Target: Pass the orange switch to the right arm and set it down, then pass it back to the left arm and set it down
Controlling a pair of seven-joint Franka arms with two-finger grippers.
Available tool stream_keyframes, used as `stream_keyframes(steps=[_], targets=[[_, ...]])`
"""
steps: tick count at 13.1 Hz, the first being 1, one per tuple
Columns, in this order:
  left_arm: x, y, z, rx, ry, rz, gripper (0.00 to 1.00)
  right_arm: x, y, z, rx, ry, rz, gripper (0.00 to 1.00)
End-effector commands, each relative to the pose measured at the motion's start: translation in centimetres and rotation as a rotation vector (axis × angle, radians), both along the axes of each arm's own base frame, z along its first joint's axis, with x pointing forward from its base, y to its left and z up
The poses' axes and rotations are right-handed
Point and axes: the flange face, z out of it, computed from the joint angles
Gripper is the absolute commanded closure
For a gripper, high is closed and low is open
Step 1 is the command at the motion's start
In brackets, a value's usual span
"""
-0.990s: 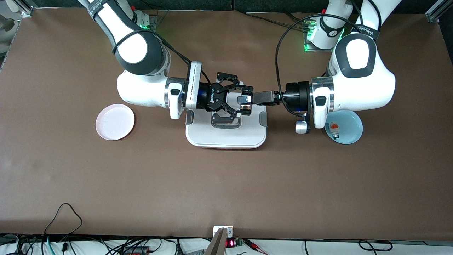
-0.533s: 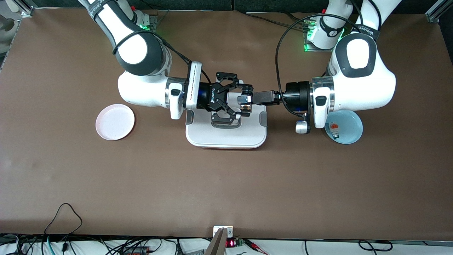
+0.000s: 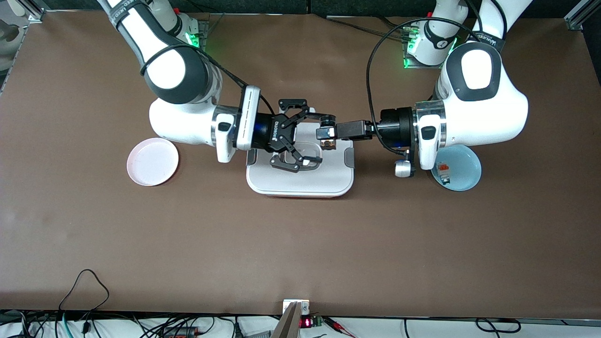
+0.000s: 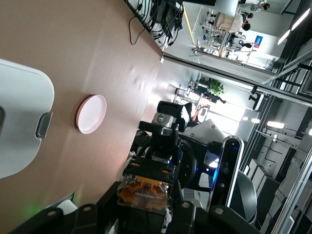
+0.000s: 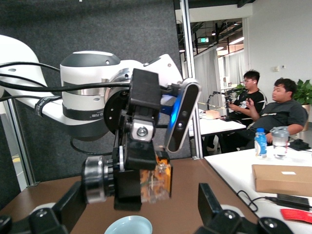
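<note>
Orange switch (image 3: 326,137) sits pinched at the tip of the left tool (image 3: 327,133), whose jaws are drawn narrow around it, up in the air over the box (image 3: 300,180). From the right wrist view we see it as a small amber-tinted piece (image 5: 157,181) between two black fingers (image 5: 129,185), and from the left wrist view it shows as an orange patch (image 4: 144,191) just ahead of that tool's own body.

Facing it, we find the right tool (image 3: 312,139) also over the box, its jaws spread wide, one finger above the box's edge nearest the robots' bases and the other above the grey-rimmed handle (image 3: 300,164). Its fingertips reach just beside the left tool's tip and do not close on anything.

Both arms lie roughly level and point at each other above the lid. The box stands on the brown bench (image 3: 300,244) midway between them, with grey clips on its sides.

Out toward the right arm's end of the bench lies a pink plate (image 3: 152,161). Toward the left arm's end a blue plate (image 3: 465,180) sits partly under the left arm, and in it we see a small white-and-orange block (image 3: 442,167) with a small dark piece (image 3: 446,180) just beside it.
</note>
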Motion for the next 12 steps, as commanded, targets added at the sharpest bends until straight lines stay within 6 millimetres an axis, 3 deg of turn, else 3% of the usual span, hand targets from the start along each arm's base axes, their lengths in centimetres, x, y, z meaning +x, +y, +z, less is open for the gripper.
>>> stream_keyframes(steps=[1,6,8,12], targets=[[-0.1,1.0,-0.5,0.085,-0.029,-0.053,0.83,2.5,-5.9,1.0,-0.027,-0.036,-0.081,0.0],[0.9,5.5,-3.5,0.415,-0.146,-0.173,0.83,4.3,-15.4,0.1,-0.136,-0.032,-0.031,0.0],[1.0,6.8,-5.1,0.569,-0.244,-0.287,0.83,4.7,-19.4,1.0,-0.227,0.067,-0.006,0.0],[1.5,10.5,-8.4,0.757,-0.466,-0.596,0.84,3.5,-26.1,4.8,-0.398,0.436,-0.028,0.0]])
